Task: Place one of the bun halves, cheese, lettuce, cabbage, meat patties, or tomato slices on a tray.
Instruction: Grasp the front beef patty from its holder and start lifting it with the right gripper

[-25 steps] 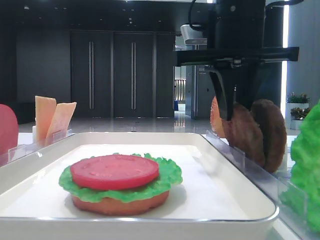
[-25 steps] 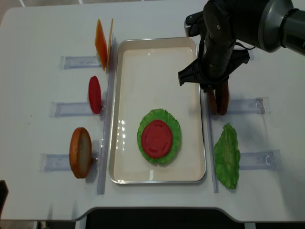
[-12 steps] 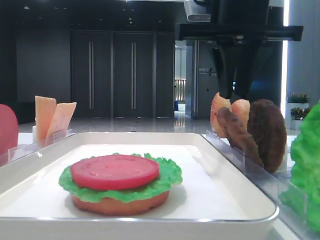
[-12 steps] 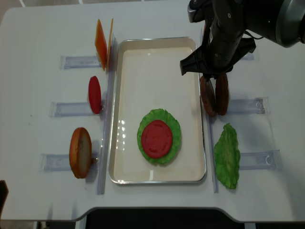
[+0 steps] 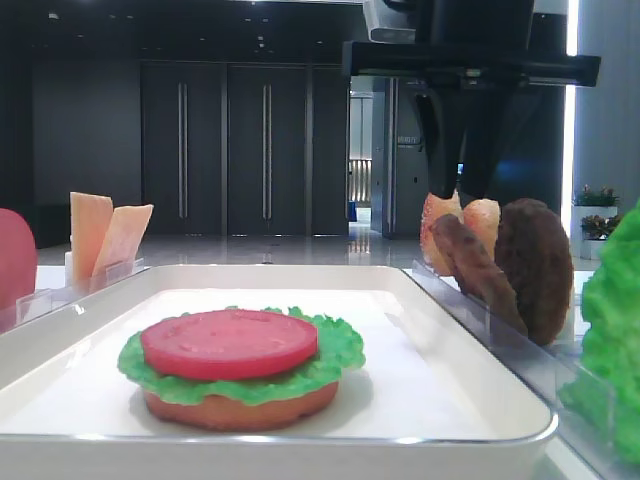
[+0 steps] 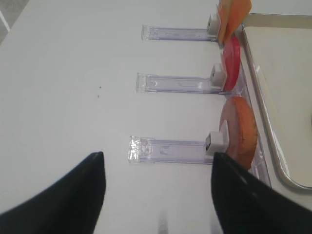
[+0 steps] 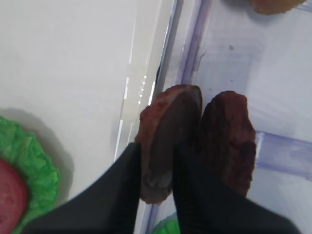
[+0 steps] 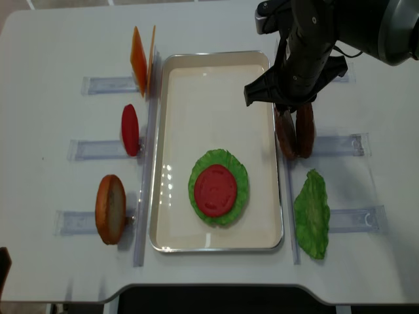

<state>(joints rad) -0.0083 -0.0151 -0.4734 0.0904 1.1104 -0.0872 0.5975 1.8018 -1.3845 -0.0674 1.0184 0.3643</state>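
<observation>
Two patties (image 7: 195, 139) stand on edge in the rack (image 8: 334, 145) just right of the tray (image 8: 216, 72), and our right jaws (image 7: 158, 183) are above the leaning left one, nearly closed. We should pinch it firmly, lift straight up clear of its neighbour, then lower it flat onto the tomato (image 8: 215, 190). Our left jaws (image 6: 156, 192) hang open over the surface (image 8: 52, 78).

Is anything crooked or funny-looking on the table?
Yes. One meat patty leans over toward the tray, while the other patty beside it stands upright in the rack. The right pincer has its fingers above the leaning patty's edge.
</observation>
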